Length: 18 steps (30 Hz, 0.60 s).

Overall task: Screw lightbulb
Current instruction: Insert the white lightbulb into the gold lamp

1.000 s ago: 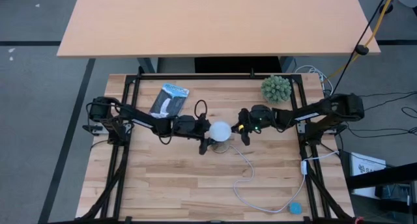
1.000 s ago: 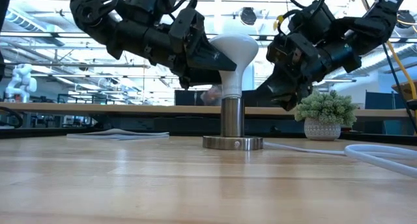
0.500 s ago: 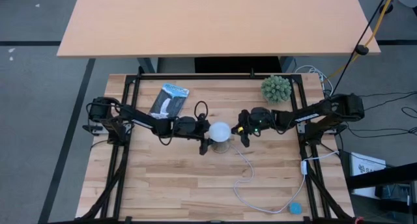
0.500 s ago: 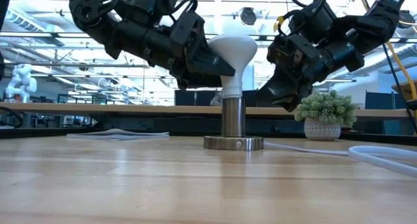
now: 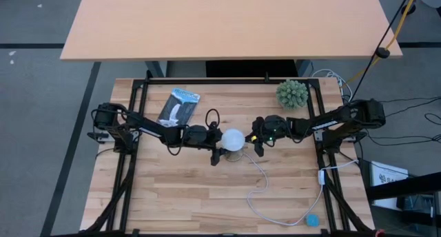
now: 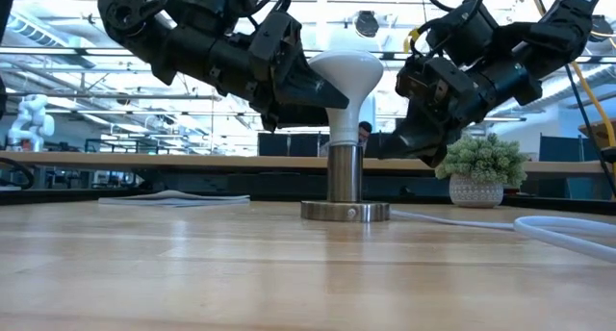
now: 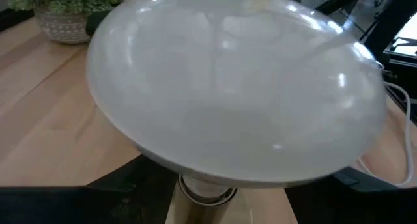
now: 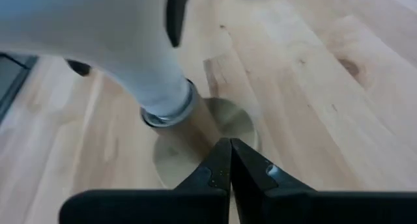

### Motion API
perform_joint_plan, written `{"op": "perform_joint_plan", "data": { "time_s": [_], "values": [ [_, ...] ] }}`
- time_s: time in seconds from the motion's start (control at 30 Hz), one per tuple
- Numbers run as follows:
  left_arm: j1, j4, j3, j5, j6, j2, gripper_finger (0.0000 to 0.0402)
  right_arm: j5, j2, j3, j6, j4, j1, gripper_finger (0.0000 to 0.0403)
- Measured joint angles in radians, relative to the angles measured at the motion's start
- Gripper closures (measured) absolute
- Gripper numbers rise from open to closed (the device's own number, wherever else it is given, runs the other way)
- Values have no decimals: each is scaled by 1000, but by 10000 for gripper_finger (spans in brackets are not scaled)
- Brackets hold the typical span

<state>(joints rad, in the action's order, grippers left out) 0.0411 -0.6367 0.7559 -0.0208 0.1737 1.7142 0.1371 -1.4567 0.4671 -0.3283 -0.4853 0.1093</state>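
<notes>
The white frosted lightbulb (image 6: 346,76) stands upright with its screw base in a metal socket post (image 6: 345,175) on a round base disc (image 6: 345,212) at the table's middle. My left gripper (image 6: 313,95) comes from the left, its fingers on either side of the bulb's cone under the dome. My right gripper (image 5: 253,138) is shut, just right of the socket, slanting down toward the base disc (image 8: 221,123). My left gripper holds the bulb's tapering cone (image 7: 215,175) just under the dome between its two fingers (image 7: 114,185), coming about level from the table's left. The bulb stands upright in the socket. My right gripper's shut fingertips (image 8: 228,155) point at the base disc; I cannot tell whether they touch it.
A spiky green plant in a pot (image 5: 292,94) stands at the far right. A dark flat packet (image 5: 178,106) lies at the far left. The socket's white cord (image 5: 263,185) loops toward the near right edge, by a small blue thing (image 5: 312,220). A larger table (image 5: 227,23) stands beyond.
My left gripper has stayed still on the bulb, which stays upright in the socket. A person has moved in the room behind.
</notes>
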Motion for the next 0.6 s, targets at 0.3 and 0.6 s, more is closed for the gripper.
{"op": "perform_joint_plan", "data": {
  "time_s": [0.3,0.6],
  "values": [
    [1,1,0,0,2,0,152,-10,0,0,-25,21,-6,403],
    [-6,46,0,2,1,0,152,-93,0,0,-49,82,-80,403]
  ]
}}
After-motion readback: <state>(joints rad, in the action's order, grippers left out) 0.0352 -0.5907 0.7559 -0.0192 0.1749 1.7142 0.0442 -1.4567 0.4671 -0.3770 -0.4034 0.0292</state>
